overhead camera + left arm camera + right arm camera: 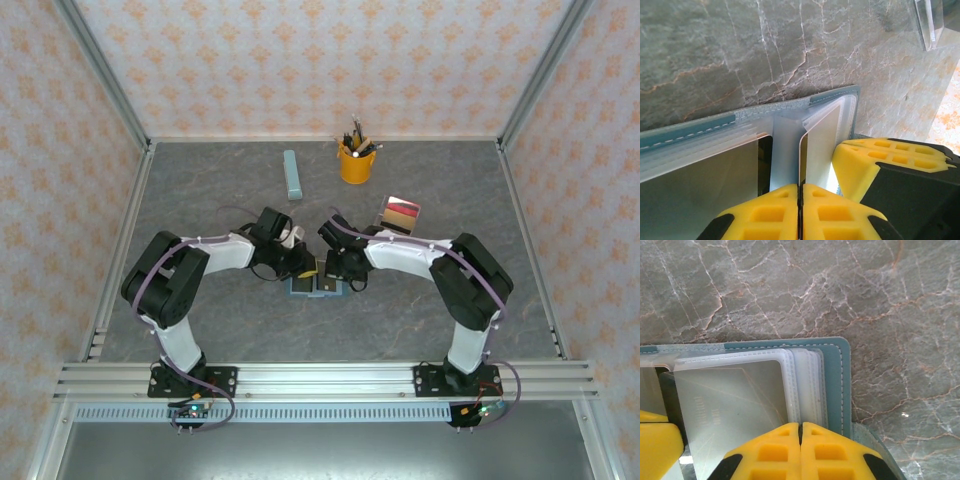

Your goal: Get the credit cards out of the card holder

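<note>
The teal-blue card holder (315, 288) lies open on the table between both arms. My left gripper (302, 268) (801, 188) is closing on the white-edged rim of a credit card (803, 155) that stands on edge at the holder's fold, beside its clear sleeves (785, 150) and teal cover (690, 131). My right gripper (338, 270) (801, 426) is shut, its tips resting on the stacked sleeve edges (807, 385) inside the cover (836, 370). A pale card (735, 405) sits in the top sleeve. Red and tan credit cards (398, 212) sit in a clear holder farther back to the right.
A yellow pen cup (356, 161) stands at the back centre and a long pale blue-grey bar (292, 174) lies to its left. Patterned walls and metal rails enclose the table. The right gripper's yellow finger (875, 165) sits close beside my left fingers.
</note>
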### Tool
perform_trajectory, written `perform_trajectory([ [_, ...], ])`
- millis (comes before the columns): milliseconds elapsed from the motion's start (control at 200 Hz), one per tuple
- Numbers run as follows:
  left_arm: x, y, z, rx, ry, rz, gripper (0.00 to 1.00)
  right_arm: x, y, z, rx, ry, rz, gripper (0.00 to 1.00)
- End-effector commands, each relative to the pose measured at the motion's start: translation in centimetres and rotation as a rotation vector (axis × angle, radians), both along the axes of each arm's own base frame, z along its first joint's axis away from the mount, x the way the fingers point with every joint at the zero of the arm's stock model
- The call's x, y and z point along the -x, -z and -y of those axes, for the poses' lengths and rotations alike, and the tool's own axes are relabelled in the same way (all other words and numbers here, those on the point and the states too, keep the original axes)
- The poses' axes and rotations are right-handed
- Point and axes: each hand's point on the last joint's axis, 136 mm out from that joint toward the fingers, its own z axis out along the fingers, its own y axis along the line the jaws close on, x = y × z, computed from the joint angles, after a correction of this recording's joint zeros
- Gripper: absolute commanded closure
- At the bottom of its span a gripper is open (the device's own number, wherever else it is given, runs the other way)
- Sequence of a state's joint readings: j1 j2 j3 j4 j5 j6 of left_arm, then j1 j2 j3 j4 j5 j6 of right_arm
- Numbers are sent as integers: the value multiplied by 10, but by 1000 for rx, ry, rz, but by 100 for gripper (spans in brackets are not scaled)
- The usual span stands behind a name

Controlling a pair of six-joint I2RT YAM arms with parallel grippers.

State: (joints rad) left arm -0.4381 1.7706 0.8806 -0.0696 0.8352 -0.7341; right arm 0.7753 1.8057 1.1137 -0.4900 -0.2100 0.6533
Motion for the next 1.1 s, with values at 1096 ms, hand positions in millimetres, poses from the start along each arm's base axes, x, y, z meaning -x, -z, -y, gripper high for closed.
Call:
perform_trajectory([
  [1096,0,1,-23,-6,-14,23,100,-5,-22,-13,-51,-66,5,94],
])
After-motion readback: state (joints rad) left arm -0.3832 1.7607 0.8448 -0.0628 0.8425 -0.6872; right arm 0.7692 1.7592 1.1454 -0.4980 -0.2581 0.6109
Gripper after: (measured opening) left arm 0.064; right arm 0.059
